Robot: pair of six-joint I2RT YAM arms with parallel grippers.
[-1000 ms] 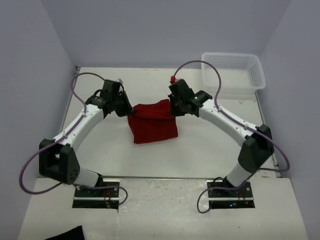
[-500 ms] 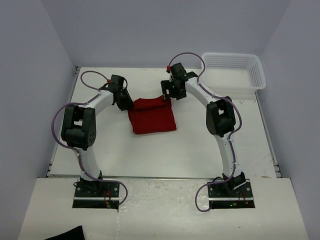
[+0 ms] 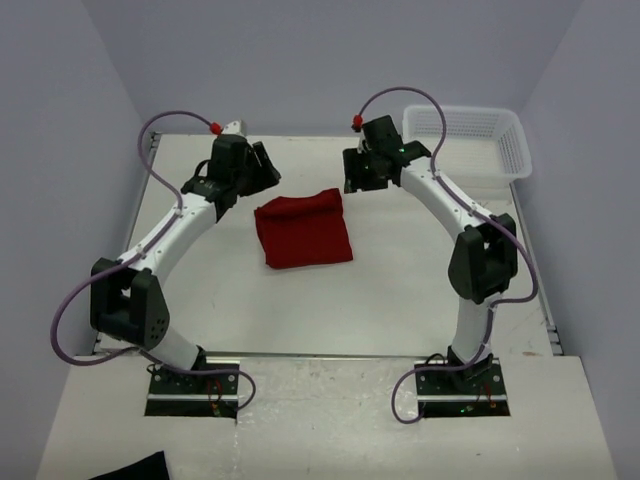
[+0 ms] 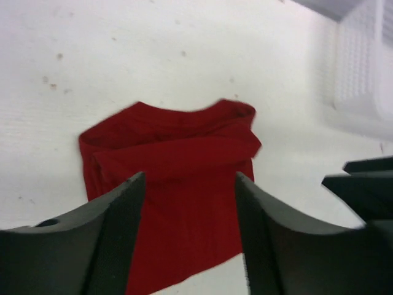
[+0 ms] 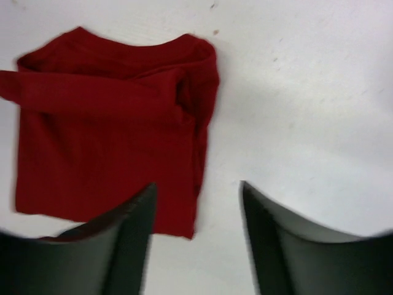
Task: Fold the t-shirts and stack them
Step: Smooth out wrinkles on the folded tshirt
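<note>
From above: dark red t-shirt [image 3: 302, 229] folded into a rough square, flat on the table [image 3: 400, 290], nearer the far edge than the near one and about midway between left and right edges. Left arm bowed out toward the left edge, forearm slanting to the far side, left gripper [image 3: 262, 170] raised well above the shirt's far-left corner, not touching cloth. Right arm arched up by the right edge, forearm reaching back and inward, right gripper [image 3: 358, 175] just past the shirt's far-right corner, also clear of it. White mesh basket [image 3: 470, 120] in the far-right corner.

Left wrist view: looking down across the shirt, fingers spread wide with nothing between them, red cloth showing in the gap below. Folded layers and a rumpled edge visible on the shirt's far side.

Right wrist view: fingers likewise wide apart and empty, above bare table beside the shirt's edge, cloth lying off to one side.
</note>
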